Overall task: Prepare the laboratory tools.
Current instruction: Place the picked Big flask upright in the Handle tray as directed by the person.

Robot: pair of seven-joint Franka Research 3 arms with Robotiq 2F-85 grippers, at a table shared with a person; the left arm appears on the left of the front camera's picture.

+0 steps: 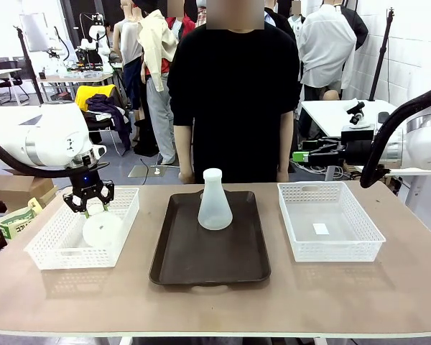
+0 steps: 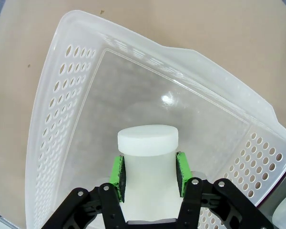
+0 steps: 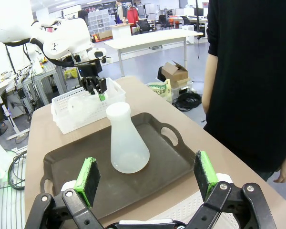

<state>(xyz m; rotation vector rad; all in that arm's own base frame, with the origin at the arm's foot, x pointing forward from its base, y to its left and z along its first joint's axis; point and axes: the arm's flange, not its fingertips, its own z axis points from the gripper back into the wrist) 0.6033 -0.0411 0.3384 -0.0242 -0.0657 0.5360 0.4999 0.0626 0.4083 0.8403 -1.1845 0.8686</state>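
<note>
My left tool (image 2: 150, 174) is closed on the neck of one flask (image 2: 148, 157), green pads (image 2: 117, 172) pressed to either side just under its flat rim. In the front view that tool (image 1: 90, 203) sits at left of frame, over the left basket (image 1: 50, 248), with the flask's wide base (image 1: 103, 230) down inside the basket. I can't tell whether the base touches the basket floor.

My right tool (image 3: 148, 179) is wide open and holds nothing. Its pads stand apart at the bottom of the right wrist view, and nothing is between them. The second flask (image 3: 126, 143) is farther off in that frame, untouched.

Count:
- Flasks: two. One is in my left tool, and one stands upright (image 1: 215, 201) on the tray, centre of the front view.
- Tray (image 1: 201, 266): one, dark brown, at the middle of the tabletop (image 1: 345, 295).
- Baskets: two, white lattice, one at left and one at right (image 1: 359, 244) of the tray. The right basket has a small white slip on its floor.
- Person (image 1: 233, 93): one, in a black top, standing at the far edge, upper centre of frame.
</note>
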